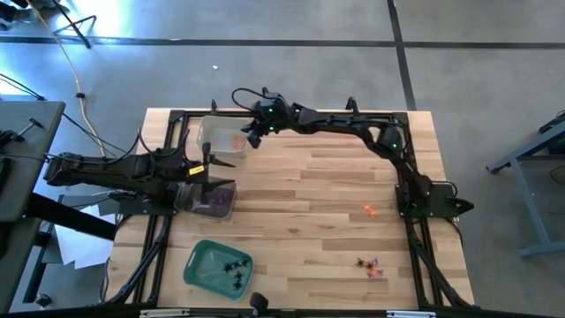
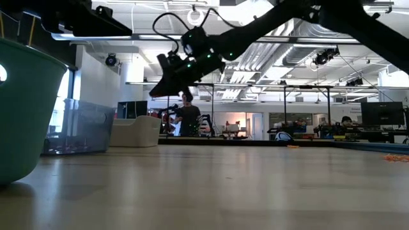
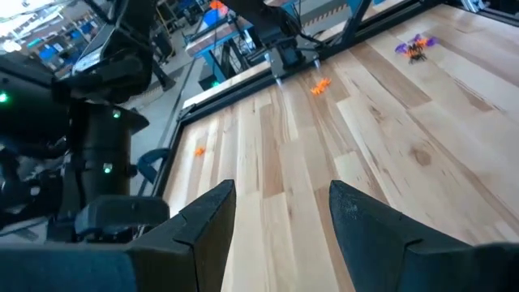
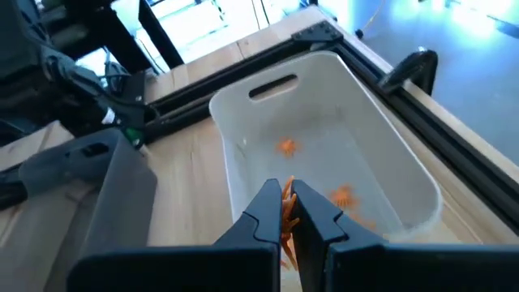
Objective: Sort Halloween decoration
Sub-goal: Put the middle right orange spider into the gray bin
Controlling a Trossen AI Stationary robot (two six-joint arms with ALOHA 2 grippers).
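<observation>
My right gripper is shut on a small orange trinket above the white tray at the table's far left. A few orange trinkets lie in that tray. In the low view my right gripper hangs well above the table. My left gripper is open and empty, held above the clear tray with purple trinkets. Loose trinkets lie on the table at the right: an orange one and a mixed cluster. My right gripper pinches the orange trinket between its two fingertips, coming from above and slanting down toward the white tray. The trinket is lifted clear, over the tray's inside. Only a sliver of it shows between the fingers.
A green tray with black spider trinkets stands at the near left. The left wrist view shows bare wood ahead, with an orange trinket and a purple and black cluster. Black frame rails run along the table's edges.
</observation>
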